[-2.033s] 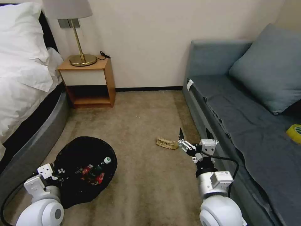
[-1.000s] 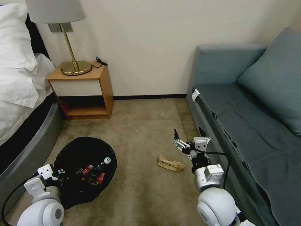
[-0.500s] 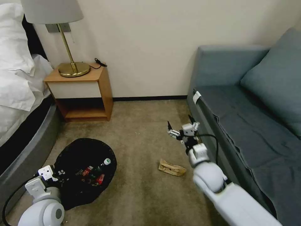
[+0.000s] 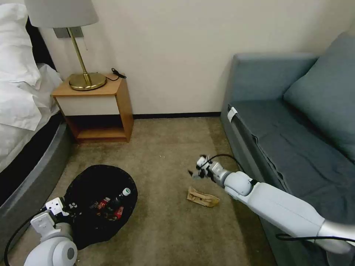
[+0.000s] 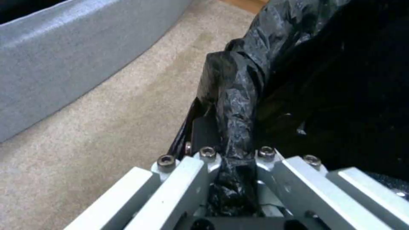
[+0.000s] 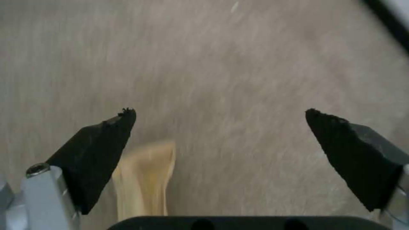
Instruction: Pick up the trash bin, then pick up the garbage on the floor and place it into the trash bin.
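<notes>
The trash bin [image 4: 97, 184], lined with a glossy black bag, sits low at the left over the carpet. It holds a clear bottle with a white cap [image 4: 125, 191] and red wrappers [image 4: 118, 211]. My left gripper [image 4: 64, 206] is shut on the bin's bagged rim; the left wrist view shows its fingers [image 5: 207, 152] pinching the black plastic [image 5: 298, 80]. A crumpled tan wrapper [image 4: 202, 197] lies on the carpet. My right gripper [image 4: 195, 171] hangs open, pointing down just beyond the wrapper. In the right wrist view the wrapper [image 6: 145, 179] lies beside one black fingertip [image 6: 106, 143].
A wooden nightstand [image 4: 94, 107] with a brass lamp stands against the far wall. The bed [image 4: 22, 122] runs along the left and a grey-blue sofa [image 4: 296, 147] along the right. Open carpet lies between them.
The right arm has stretched forward and down, bringing its open gripper close to the carpet by the tan wrapper. The left gripper keeps its hold on the bin. The view shifted earlier.
</notes>
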